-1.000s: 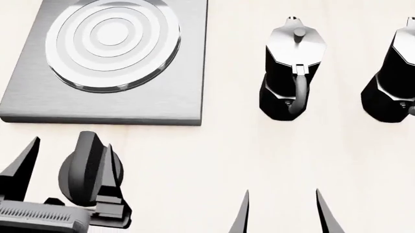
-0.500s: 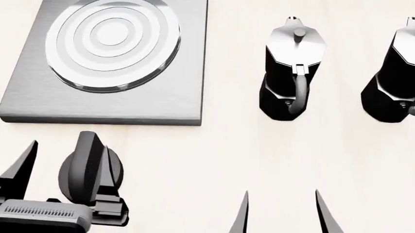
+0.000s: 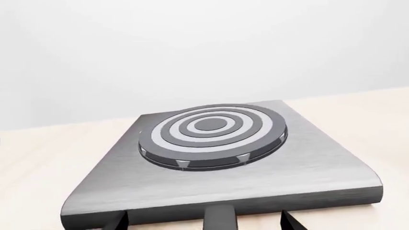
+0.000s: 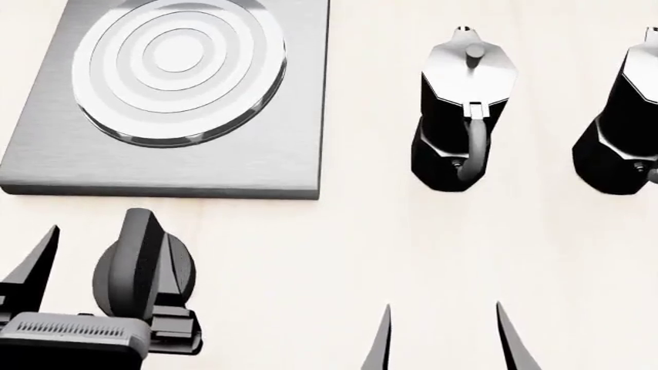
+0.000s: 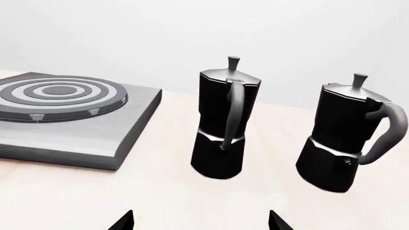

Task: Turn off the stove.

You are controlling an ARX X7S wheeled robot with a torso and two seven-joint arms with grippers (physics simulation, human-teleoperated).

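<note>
The stove (image 4: 257, 146) is a grey metal slab with a ringed burner (image 4: 180, 65), lying at the far left of the pale table. In front of the slab stands its black ridged knob (image 4: 144, 266). My left gripper (image 4: 115, 262) is open, one finger on each side of the knob. The left wrist view shows the knob's ridge (image 3: 221, 219) between the two fingertips (image 3: 290, 221) with gaps on both sides, and the stove (image 3: 307, 163) just beyond. My right gripper (image 4: 444, 339) hangs open over bare table, holding nothing; its fingertips (image 5: 124, 221) are seen in the right wrist view.
Two black moka pots with silver lids stand to the right of the stove, one in the middle (image 4: 463, 116) and one at the right edge (image 4: 622, 123). The right wrist view has them upright (image 5: 223, 124) (image 5: 345, 139) beside the slab (image 5: 76, 129).
My left gripper has slid back a little toward the near edge, so its right finger reaches less far along the knob. The right fingertips have dropped slightly in view.
</note>
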